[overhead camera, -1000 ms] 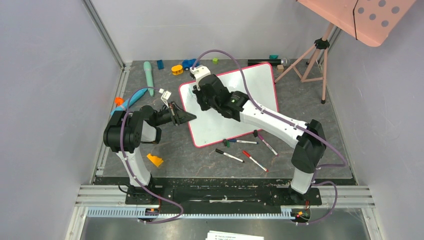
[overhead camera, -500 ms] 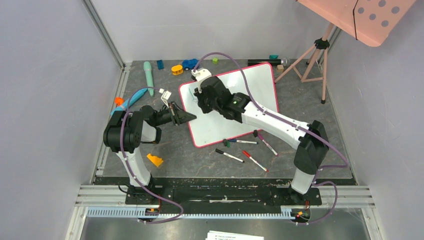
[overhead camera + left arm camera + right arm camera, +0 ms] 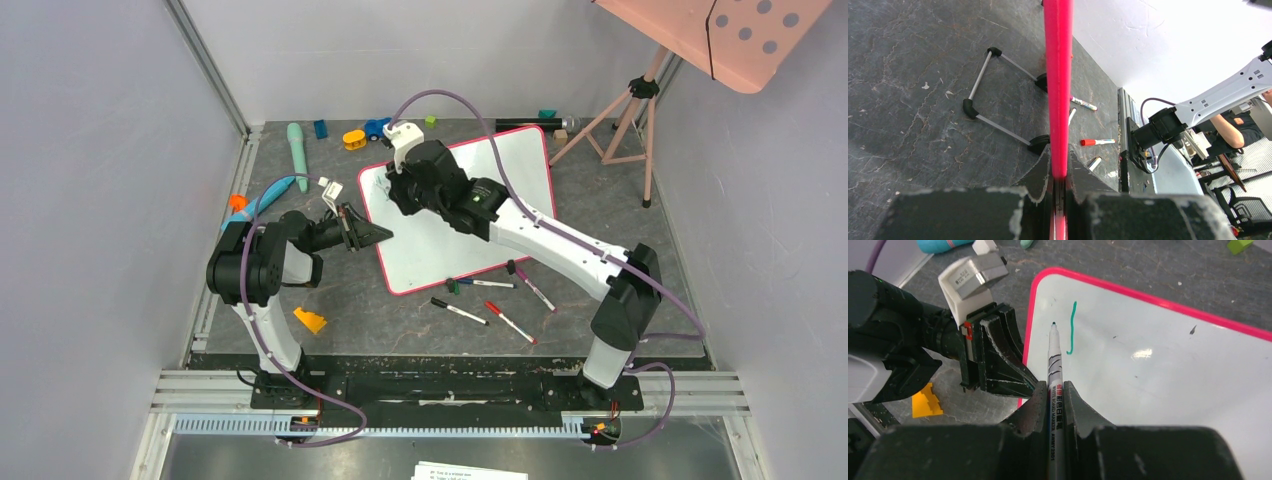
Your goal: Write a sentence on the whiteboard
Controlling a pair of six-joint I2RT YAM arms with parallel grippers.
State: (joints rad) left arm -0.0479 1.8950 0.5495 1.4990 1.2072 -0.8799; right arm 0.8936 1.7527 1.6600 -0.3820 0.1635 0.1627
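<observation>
The whiteboard with a pink-red rim lies tilted on the dark table. My left gripper is shut on its left rim, which runs between the jaws in the left wrist view. My right gripper hovers over the board's far left corner, shut on a whiteboard marker with its tip pointing at the board. Of the sentence, only one short green stroke shows beside the tip; no words are legible. The marker tip looks just off the surface, left of the stroke.
Several loose markers lie by the board's near edge. An orange piece lies near the left arm. A teal handle and small toys line the back. A pink tripod with a dotted panel stands at the back right.
My right wrist has moved a little toward the far left corner of the board with the marker. The left arm and the board have not moved.
</observation>
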